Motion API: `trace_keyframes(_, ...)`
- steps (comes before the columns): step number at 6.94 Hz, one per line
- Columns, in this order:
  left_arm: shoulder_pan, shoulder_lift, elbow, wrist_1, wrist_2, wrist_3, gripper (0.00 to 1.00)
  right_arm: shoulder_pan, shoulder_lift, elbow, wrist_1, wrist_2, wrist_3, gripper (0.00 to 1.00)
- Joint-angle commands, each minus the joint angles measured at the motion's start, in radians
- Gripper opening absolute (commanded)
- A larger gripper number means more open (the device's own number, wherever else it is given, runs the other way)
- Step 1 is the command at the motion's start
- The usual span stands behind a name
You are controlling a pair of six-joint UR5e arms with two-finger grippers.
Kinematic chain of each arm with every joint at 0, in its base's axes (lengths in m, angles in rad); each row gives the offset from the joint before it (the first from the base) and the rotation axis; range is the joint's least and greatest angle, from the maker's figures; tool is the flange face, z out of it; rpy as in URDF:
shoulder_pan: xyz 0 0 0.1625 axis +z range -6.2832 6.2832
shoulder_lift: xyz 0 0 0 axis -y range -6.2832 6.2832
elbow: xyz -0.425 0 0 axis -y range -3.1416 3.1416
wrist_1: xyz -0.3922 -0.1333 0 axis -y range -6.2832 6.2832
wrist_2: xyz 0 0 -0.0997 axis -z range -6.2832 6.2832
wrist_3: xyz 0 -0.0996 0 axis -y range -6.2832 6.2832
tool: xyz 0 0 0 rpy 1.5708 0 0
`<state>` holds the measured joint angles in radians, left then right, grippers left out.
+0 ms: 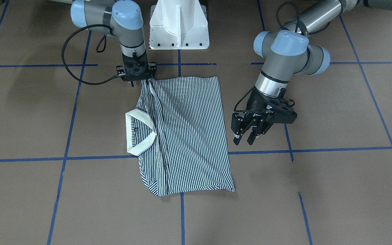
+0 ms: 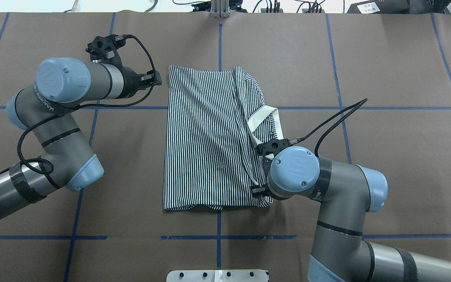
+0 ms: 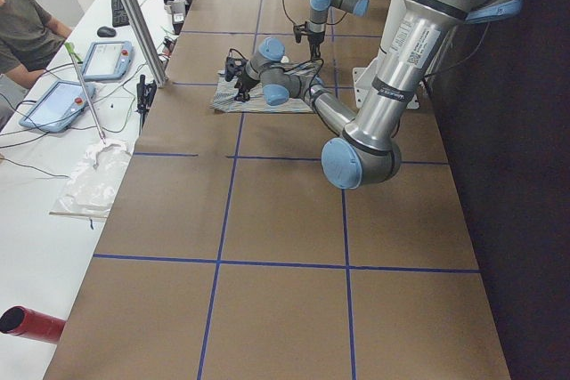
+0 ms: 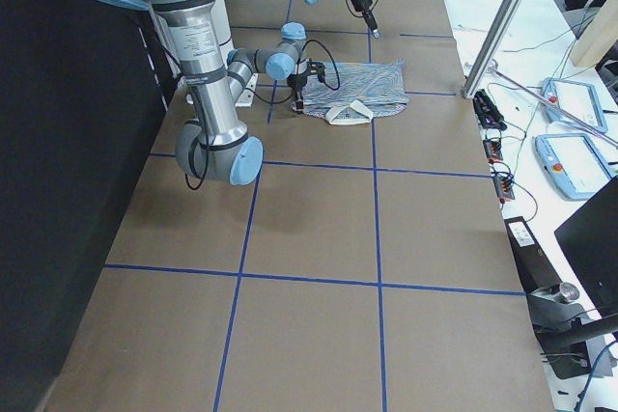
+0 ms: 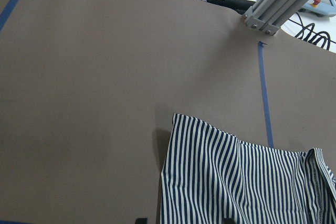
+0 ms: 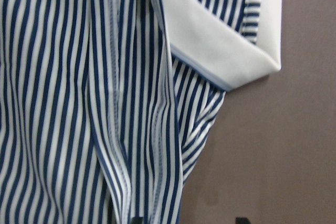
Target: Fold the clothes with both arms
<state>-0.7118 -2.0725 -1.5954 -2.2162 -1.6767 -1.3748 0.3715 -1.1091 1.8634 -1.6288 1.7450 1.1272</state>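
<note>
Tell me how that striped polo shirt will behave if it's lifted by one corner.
Probably floppy: the shirt lies flat with soft diagonal creases, so it should drape from the grip. The white collar looks somewhat stiffer, holding its fold. Pushed, it would likely bunch.

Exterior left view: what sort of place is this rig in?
Probably a robotics lab workcell: a brown table gridded with blue tape, two teach pendants on a white side bench, and a seated person beside it.
</note>
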Motion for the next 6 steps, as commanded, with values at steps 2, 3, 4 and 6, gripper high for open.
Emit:
trace_keyframes(2, 0.0, 0.003, -0.038, 0.003, -0.003, -0.007, 0.57, 0.156, 0.199, -0.224, 0.004, 0.001, -0.09, 1.0)
trace_keyframes(3, 0.0, 0.021, -0.082, 0.022, -0.035, -0.007, 0.57, 0.191, 0.288, -0.342, 0.007, 0.001, -0.099, 1.0)
trace_keyframes(4, -0.002, 0.05, -0.137, 0.03, -0.043, -0.007, 0.55, 0.226, 0.351, -0.436, 0.012, 0.001, -0.137, 1.0)
trace_keyframes(6, -0.002, 0.101, -0.202, 0.033, -0.043, -0.006, 0.54, 0.259, 0.467, -0.638, 0.062, -0.001, -0.149, 1.0)
